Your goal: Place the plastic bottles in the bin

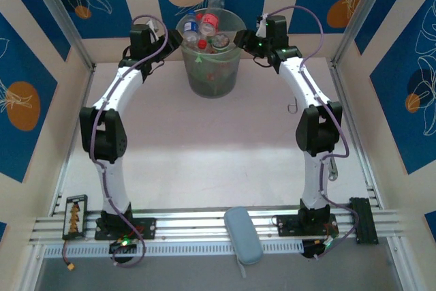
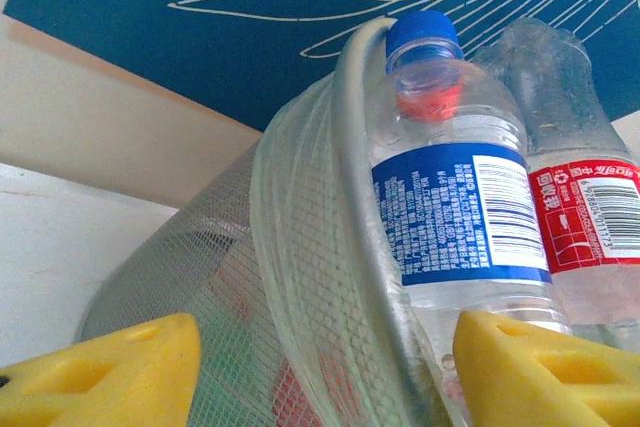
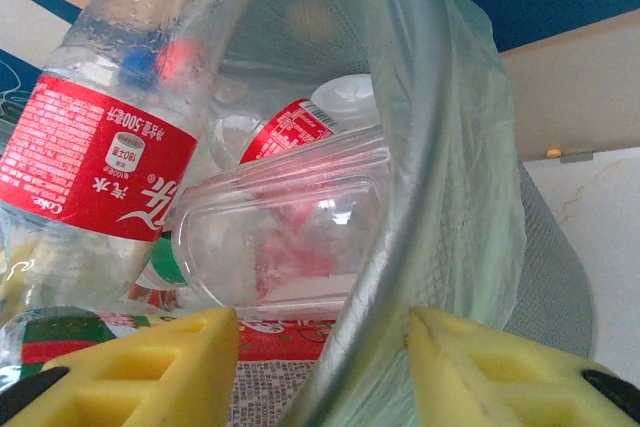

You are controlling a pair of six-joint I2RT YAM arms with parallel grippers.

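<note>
Top: bin upper centre of frame, bottles heaped inside, some poking above rim. Left gripper at bin's left rim, right gripper at its right rim. Grey-blue pad bottom centre.

L wrist: 2 yellow fingers in bottom corners, wide apart, straddling rim, not clamped. Blue-label bottle upright centre-right, just inside rim; red-label bottle right of it.

R wrist: fingers narrower, rim + thin liner between them; can't tell if gripped. Tilted red-label bottle upper left, clear bottle on its side at centre.
</note>
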